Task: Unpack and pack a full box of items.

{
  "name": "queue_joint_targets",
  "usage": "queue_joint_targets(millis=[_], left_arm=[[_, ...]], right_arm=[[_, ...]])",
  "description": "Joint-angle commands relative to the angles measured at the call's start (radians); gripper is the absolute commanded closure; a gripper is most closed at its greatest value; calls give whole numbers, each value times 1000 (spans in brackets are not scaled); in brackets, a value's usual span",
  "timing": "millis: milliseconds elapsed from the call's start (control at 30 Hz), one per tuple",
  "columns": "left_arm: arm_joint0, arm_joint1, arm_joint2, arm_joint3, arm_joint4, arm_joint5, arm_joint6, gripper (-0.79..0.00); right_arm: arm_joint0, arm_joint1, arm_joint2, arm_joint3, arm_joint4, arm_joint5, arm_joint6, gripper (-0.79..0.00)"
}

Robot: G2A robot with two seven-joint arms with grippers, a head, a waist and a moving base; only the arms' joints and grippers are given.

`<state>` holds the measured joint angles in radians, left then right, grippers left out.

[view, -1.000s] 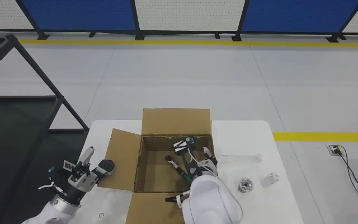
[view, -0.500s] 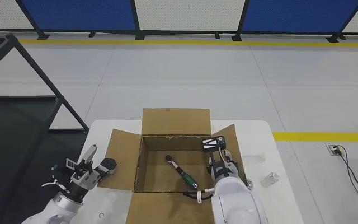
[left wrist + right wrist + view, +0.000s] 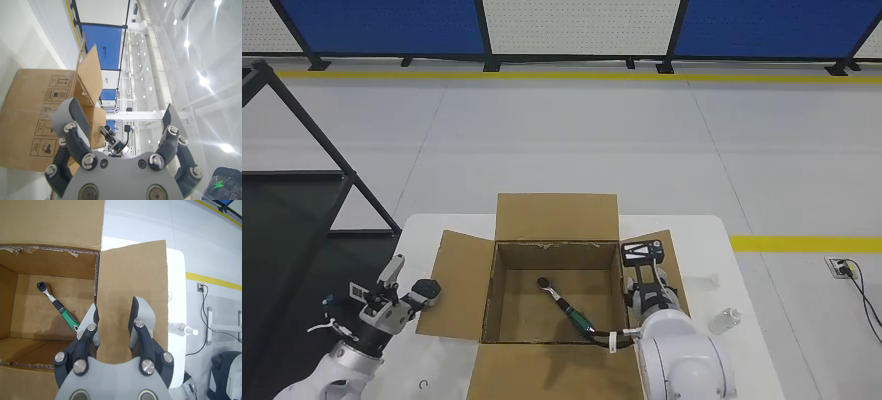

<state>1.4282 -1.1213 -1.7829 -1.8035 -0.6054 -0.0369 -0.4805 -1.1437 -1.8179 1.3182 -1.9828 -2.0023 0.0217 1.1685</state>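
Top view has the cardboard box [image 3: 504, 300] standing open on the white counter [image 3: 692, 235], with a green-handled ratchet wrench [image 3: 564, 303] lying slantwise on its floor. The right gripper [image 3: 115, 306] hangs over the box's right flap [image 3: 132, 275], fingers apart and empty. The left gripper [image 3: 121, 106], spread wide and empty, sits beside the left flap [image 3: 457, 280]. A spray bottle [image 3: 725, 320] lies on the counter to the right of the box.

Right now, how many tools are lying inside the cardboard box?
1. A green-handled ratchet wrench lies slanted on the floor of the box, handle end toward the right gripper. The near wall hides a strip of floor, so something small could be tucked there.
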Motion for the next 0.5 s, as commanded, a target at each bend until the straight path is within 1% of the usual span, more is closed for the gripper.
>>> queue_joint_targets(millis=[0, 67, 167, 233, 333, 467], left_arm=[[14, 2, -30, -4, -4, -2, 0, -785], [33, 5, -52, -6, 12, 12, -27, -785], [50, 18, -67, -1, 104, 75, -121, -785], [52, 23, -57, 3, 154, 92, -160, -785], [49, 28, -30, -1, 244, 106, -170, -785], [37, 28, 4, -19, 250, 109, -183, -785]], right_arm=[[0, 1, 2, 1, 2, 2, -2, -369], [0, 1, 3, 2, 6, 2, -6, -369], [0, 2, 3, 1, 10, 3, -13, -369], [0, 3, 3, 1, 12, 1, -17, -366], [1, 4, 3, 0, 16, 0, -19, -363], [1, 6, 2, -1, 17, 0, -21, -360]])
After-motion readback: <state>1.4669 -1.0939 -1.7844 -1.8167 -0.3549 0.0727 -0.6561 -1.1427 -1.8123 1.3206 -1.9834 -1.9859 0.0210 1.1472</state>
